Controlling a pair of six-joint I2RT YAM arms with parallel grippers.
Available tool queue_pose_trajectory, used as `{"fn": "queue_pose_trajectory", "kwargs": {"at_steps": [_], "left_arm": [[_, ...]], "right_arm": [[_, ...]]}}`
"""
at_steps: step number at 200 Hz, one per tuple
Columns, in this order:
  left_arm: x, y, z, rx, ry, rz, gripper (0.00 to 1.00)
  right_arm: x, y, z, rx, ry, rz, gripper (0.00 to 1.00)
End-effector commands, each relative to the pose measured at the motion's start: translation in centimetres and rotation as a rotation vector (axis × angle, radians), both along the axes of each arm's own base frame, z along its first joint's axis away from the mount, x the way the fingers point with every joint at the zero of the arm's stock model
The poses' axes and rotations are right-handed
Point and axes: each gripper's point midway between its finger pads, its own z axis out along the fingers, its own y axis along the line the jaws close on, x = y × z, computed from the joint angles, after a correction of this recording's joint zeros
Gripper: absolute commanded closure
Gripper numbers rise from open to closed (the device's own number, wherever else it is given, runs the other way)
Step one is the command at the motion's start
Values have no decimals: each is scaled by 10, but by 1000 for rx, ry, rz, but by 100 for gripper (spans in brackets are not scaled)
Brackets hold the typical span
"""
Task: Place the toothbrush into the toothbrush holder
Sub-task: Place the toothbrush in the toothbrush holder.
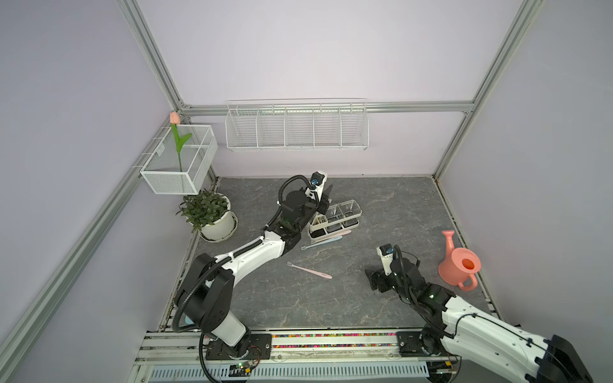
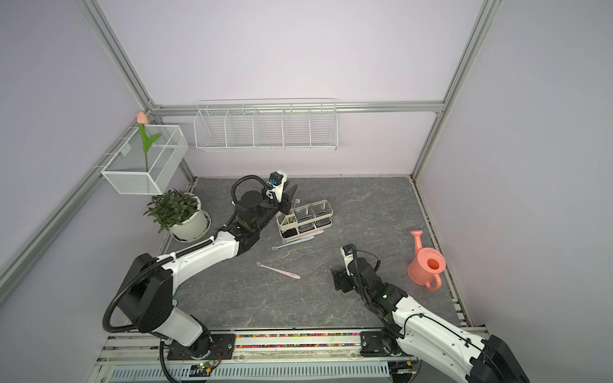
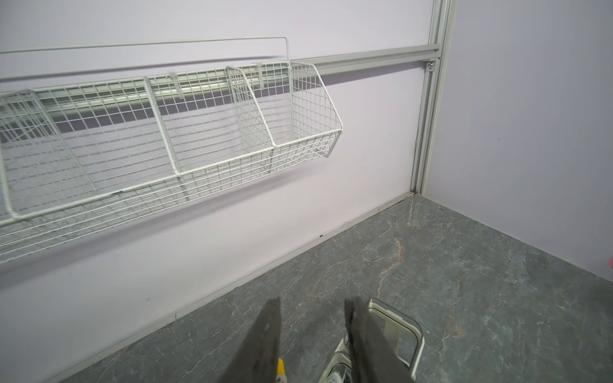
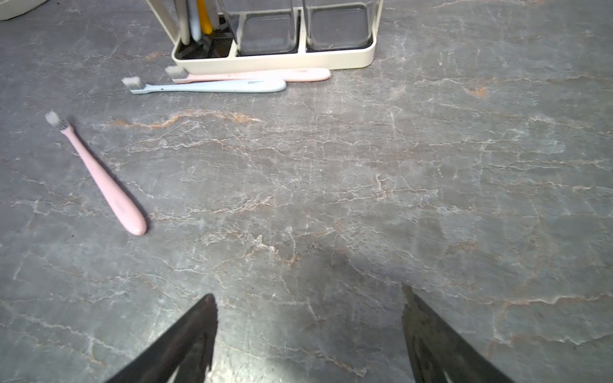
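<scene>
The cream toothbrush holder (image 1: 335,219) (image 2: 306,215) stands at the back middle of the table, with two clear square cups. My left gripper (image 1: 325,199) (image 3: 311,301) hovers over its divided end, jaws apart and nothing between the tips. A yellow toothbrush (image 3: 281,366) (image 4: 205,16) stands in that compartment beside one finger, along with a white and a blue handle. One pink toothbrush (image 1: 310,270) (image 4: 102,179) lies loose mid-table. A light blue toothbrush (image 4: 205,87) and another pink toothbrush (image 4: 252,75) lie against the holder's front. My right gripper (image 1: 373,280) (image 4: 306,293) is open low over bare table.
A potted plant (image 1: 212,212) sits at the back left, close to my left arm. A pink watering can (image 1: 459,265) stands at the right edge. A long white wire basket (image 1: 297,127) hangs on the back wall, and a mesh basket (image 1: 180,159) with a tulip hangs on the left.
</scene>
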Motion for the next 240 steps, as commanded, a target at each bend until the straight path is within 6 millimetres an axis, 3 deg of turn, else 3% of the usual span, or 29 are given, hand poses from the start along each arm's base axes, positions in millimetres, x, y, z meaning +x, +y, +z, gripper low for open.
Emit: {"fn": "queue_pose_trajectory", "kwargs": {"at_steps": [1,53,74,101,114,129,157,186,195,240], "left_arm": [[-19,21,-8,-8,133,43,62],[-61,90,-40,-11,243,208,57],[-70,116,-53,-9,261,300,57],[-79,155,-74,-69,289,466,56],[-84,161,-86,-67,287,477,56],[-88,168,-95,-75,283,497,56],[-93,180,-101,-107,285,541,53],[-96,187,-109,-122,305,569,50],[-96,192,-108,-135,308,597,50],[-103,207,-106,-194,288,640,46]], "right_arm": [[1,16,12,32,-12,73,11],[7,52,7,21,59,220,11],[5,79,0,-2,127,330,11],[-5,113,-12,-85,180,455,4],[-11,127,-20,-124,195,506,0],[-14,142,-24,-147,204,541,11],[-12,157,-29,-176,221,563,12],[-11,160,-39,-227,264,582,13],[-5,168,-33,-223,252,586,14],[6,168,-45,-290,279,546,27]]}}
